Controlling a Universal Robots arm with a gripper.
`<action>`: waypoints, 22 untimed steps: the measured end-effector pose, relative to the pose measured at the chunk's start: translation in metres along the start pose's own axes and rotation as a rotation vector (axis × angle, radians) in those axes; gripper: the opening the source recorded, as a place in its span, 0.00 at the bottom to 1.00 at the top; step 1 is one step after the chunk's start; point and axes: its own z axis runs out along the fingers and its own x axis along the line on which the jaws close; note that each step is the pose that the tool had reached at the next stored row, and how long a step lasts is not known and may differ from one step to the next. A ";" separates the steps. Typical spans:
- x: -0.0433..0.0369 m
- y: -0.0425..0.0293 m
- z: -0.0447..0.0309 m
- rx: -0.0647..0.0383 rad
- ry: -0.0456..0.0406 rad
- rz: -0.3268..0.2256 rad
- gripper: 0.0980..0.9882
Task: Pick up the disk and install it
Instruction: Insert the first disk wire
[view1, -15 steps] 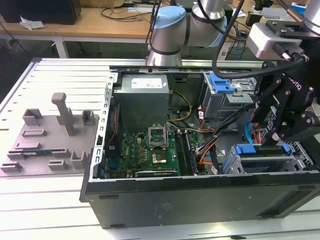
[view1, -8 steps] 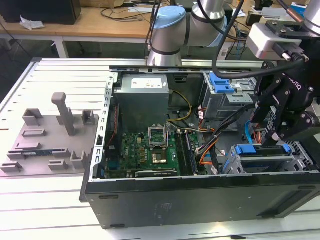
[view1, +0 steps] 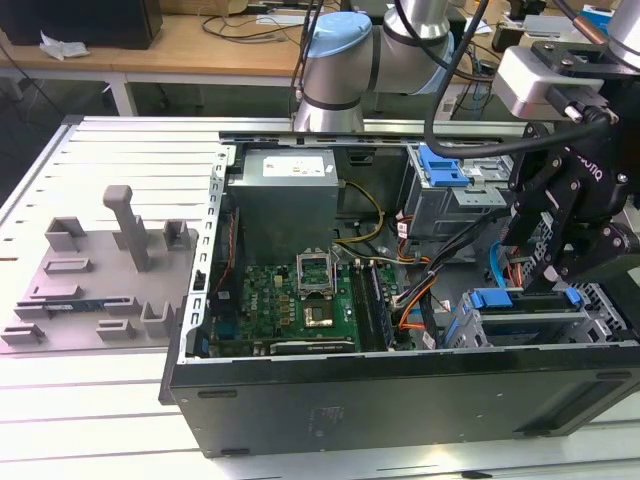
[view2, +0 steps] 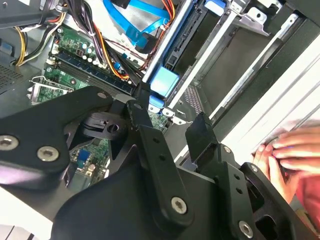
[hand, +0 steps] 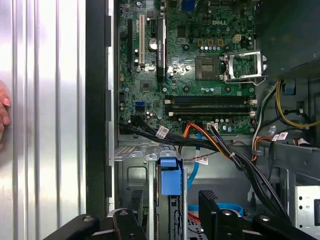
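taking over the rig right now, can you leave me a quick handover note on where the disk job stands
gripper: open, holding nothing, with a finger on either side of the disk's blue end.
disk: a flat hard drive in a bright blue plastic carrier frame, standing on edge in the grey metal drive bay of the open black computer case.
Done: the disk is in the bay.
Left: the pictures do not show whether it is fully seated.
Note: a person's hand is on the table beside the case.
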 end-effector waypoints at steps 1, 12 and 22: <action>0.0000 0.0000 0.0000 0.000 0.0000 0.000 0.52; -0.0157 0.0003 0.0000 0.039 0.1538 0.006 0.51; -0.0218 0.0062 0.0011 0.108 0.2475 0.006 0.28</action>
